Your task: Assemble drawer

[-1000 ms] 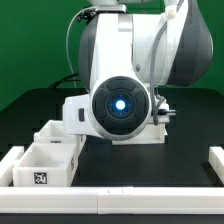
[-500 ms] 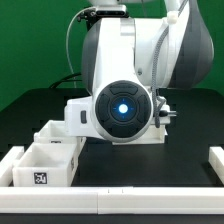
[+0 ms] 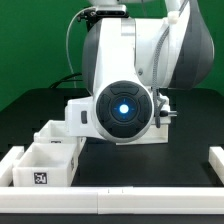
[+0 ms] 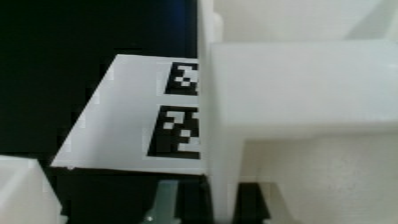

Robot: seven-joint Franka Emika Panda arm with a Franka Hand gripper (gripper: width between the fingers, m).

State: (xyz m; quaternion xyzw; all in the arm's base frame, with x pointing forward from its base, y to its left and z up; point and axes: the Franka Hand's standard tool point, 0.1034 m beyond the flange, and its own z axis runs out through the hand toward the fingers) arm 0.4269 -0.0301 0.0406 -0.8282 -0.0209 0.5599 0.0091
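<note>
Along the near edge of the black table runs a low white border rail. Just behind it, at the near corner on the exterior view's left, sits the drawer tray, open top upward. Its inside shows only bare white floor and walls. The wall with the square tag faces the near edge, and the tray's long axis seems to run from the near edge toward the far one. Directly behind it is another white part; I cannot tell whether it is open-topped.

Farther in, about mid-table, the arm fills the exterior view and hides most of the drawer housing. Only a boxy white corner and a flat lower ledge show, so its long axis cannot be read there.

The wrist view shows what the exterior view hides. The housing's thick white walls loom very close, and beside them lies a flat white panel with two tags set in line along its length. The gripper straddles one upright white wall, a grey finger on each side. The fingers press on it.
</note>
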